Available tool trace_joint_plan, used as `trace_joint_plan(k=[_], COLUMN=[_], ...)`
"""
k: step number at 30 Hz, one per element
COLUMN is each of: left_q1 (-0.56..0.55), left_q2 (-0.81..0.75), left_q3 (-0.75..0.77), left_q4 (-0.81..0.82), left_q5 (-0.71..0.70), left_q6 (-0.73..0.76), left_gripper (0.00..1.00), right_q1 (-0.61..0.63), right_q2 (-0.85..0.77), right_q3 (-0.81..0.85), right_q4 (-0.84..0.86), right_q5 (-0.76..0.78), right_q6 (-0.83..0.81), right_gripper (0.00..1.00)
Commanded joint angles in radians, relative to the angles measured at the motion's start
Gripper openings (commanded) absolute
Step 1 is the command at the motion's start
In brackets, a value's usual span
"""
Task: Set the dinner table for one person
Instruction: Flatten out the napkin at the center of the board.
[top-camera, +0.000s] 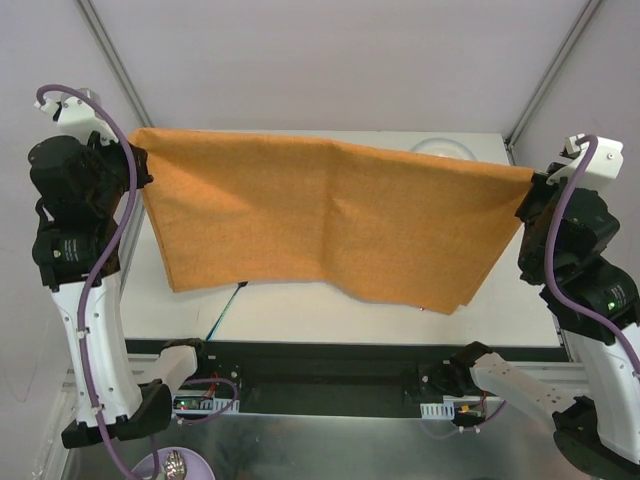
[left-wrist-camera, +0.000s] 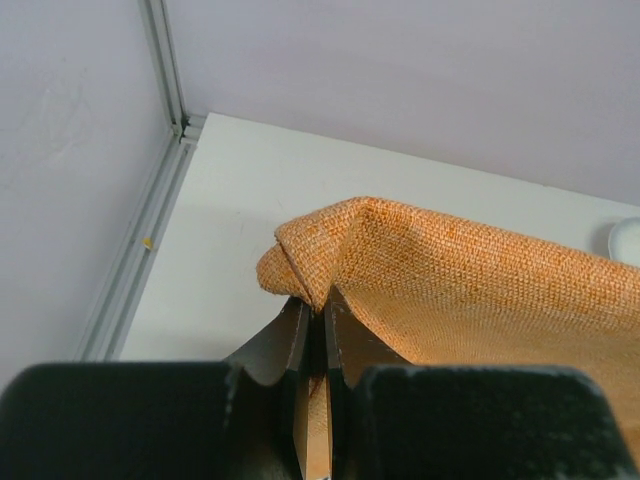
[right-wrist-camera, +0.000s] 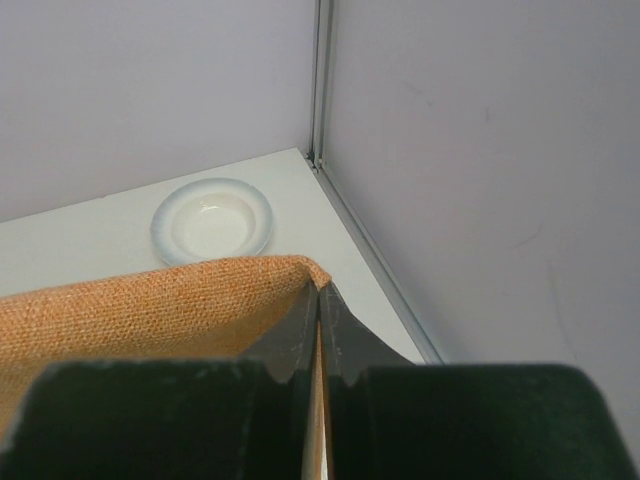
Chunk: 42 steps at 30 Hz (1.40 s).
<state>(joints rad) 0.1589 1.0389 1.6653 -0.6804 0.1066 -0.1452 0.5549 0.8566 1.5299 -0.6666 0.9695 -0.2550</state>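
Observation:
The orange cloth placemat (top-camera: 330, 215) hangs stretched in the air between my two grippers, above the white dinner table (top-camera: 300, 320). My left gripper (top-camera: 142, 165) is shut on the cloth's left corner (left-wrist-camera: 320, 250). My right gripper (top-camera: 528, 190) is shut on its right corner (right-wrist-camera: 250, 290). The cloth's lower edge droops toward the table's near side. A white bowl with a pale blue rim (right-wrist-camera: 211, 221) sits on the table at the far right corner, mostly hidden behind the cloth in the top view (top-camera: 445, 147).
A thin dark utensil (top-camera: 228, 312) lies on the table under the cloth's lower left edge. A small red thing (top-camera: 424, 311) peeks out under the lower right edge. Metal rails (right-wrist-camera: 375, 260) and grey walls bound the table.

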Motion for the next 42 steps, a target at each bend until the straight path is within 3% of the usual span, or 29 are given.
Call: trace_joint_plan(k=[1, 18, 25, 33, 42], left_q1=[0.014, 0.014, 0.013, 0.014, 0.014], left_q2=[-0.074, -0.223, -0.136, -0.069, -0.197], left_q3=[0.053, 0.047, -0.005, -0.015, 0.033], left_q4=[0.065, 0.036, 0.064, 0.085, 0.025], left_q5=[-0.1, -0.271, -0.288, -0.254, -0.272], left_q6=[0.033, 0.09, 0.095, 0.088, 0.098], left_gripper=[0.0, 0.0, 0.0, 0.0, 0.0], right_q1=[-0.013, -0.015, -0.024, -0.112, -0.113], right_q2=[-0.019, -0.065, 0.022, 0.104, -0.023], right_q3=[0.067, 0.127, 0.041, 0.025, 0.05], right_q4=[0.102, 0.145, 0.231, 0.194, 0.125], right_q5=[0.071, 0.095, 0.115, 0.003, 0.005], right_q6=[-0.07, -0.147, -0.152, -0.017, -0.026], right_gripper=[0.01, 0.01, 0.01, 0.01, 0.01])
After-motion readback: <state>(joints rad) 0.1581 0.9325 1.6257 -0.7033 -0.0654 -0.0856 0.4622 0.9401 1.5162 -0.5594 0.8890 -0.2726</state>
